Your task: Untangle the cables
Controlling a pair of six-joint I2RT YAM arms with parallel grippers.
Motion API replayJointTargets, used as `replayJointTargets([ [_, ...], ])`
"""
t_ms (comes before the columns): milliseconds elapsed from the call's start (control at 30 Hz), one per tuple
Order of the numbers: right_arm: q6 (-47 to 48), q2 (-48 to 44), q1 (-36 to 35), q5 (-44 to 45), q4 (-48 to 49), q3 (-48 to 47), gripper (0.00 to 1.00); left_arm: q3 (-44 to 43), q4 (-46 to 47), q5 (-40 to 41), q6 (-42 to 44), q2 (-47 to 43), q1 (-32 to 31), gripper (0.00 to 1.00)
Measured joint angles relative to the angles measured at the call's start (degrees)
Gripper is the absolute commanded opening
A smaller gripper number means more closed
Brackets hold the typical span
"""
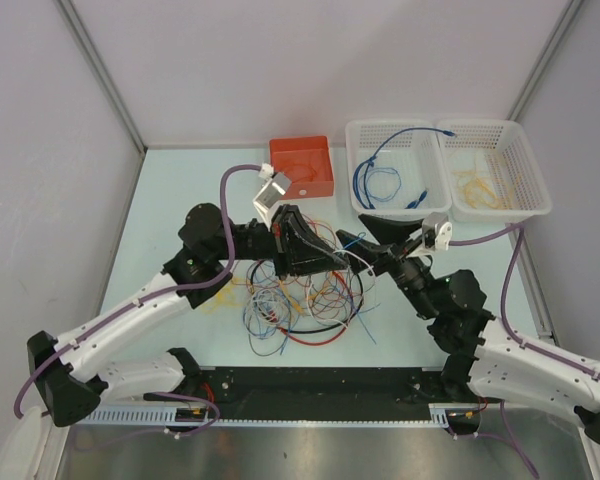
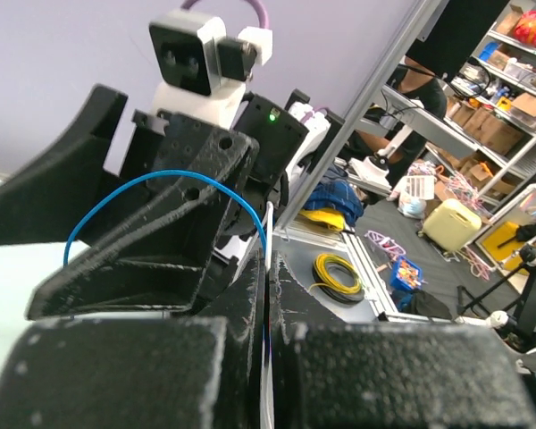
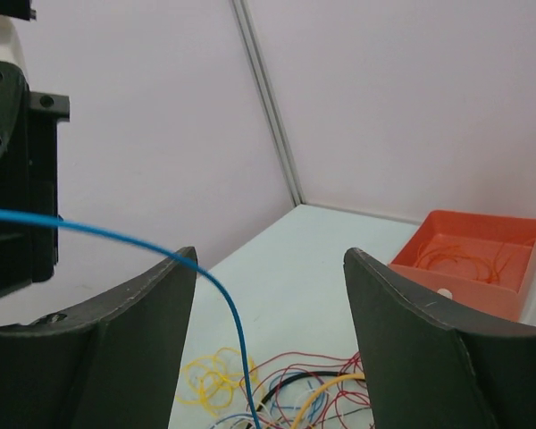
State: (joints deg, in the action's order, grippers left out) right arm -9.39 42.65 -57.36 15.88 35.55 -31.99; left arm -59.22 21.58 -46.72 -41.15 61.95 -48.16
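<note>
Tugging now could cinch the knot, imo: left gripper is clamped on a thin blue wire, right gripper has fingers apart around it, and the heap of thin coloured cables sits just robot-side of the orange plastic bin.

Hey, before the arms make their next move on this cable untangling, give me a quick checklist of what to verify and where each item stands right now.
1. Hold on the cable: ok. The left gripper is shut, with the blue cable coming out between its fingers.
2. Second hand ready: ok. The right gripper is open, jaws wide apart.
3. Cable in the right gripper's gap: ok. In the right wrist view, the blue cable passes between its fingers.
4. Cable free of the tangled pile: cannot tell. It drops toward the pile, and the end is hidden.
5. Drop spot: ok. The white basket that already holds blue cables is uncovered.
</note>
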Motion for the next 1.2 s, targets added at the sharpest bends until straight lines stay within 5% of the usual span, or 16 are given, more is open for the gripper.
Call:
replayJointTargets([
  [300,0.46,2.93,0.22,-0.26,4.74,-0.85,0.0,2.91,-0.2,0.39,0.13,-0.02,-0.85,0.03],
  [333,0.37,2.73,0.22,0.0,4.33,-1.18,0.0,3.02,-1.01,1.05,0.72,-0.07,-0.85,0.05],
  [467,-1.09,1.33,1.31,3.28,-3.13,-4.61,0.0,2.99,-7.85,7.39,5.29,-0.2,-0.7,0.44],
  [667,-5.14,2.82,10.64,4.87,-19.58,-15.1,0.0,3.91,-18.08,20.11,6.56,-0.33,4.7,0.82],
  [767,-6.4,3.91,14.99,4.85,-25.22,-18.36,0.0,5.81,-23.08,26.99,4.92,-0.98,9.77,0.91],
  [1033,-7.78,12.31,23.06,3.45,-34.45,-27.96,0.0,8.92,-32.87,39.19,3.28,-4.96,12.66,0.88],
  [1200,-11.8,21.7,34.21,-0.85,-38.05,-37.38,0.0,10.91,-34.32,41.0,2.56,-7.72,12.83,0.88],
])
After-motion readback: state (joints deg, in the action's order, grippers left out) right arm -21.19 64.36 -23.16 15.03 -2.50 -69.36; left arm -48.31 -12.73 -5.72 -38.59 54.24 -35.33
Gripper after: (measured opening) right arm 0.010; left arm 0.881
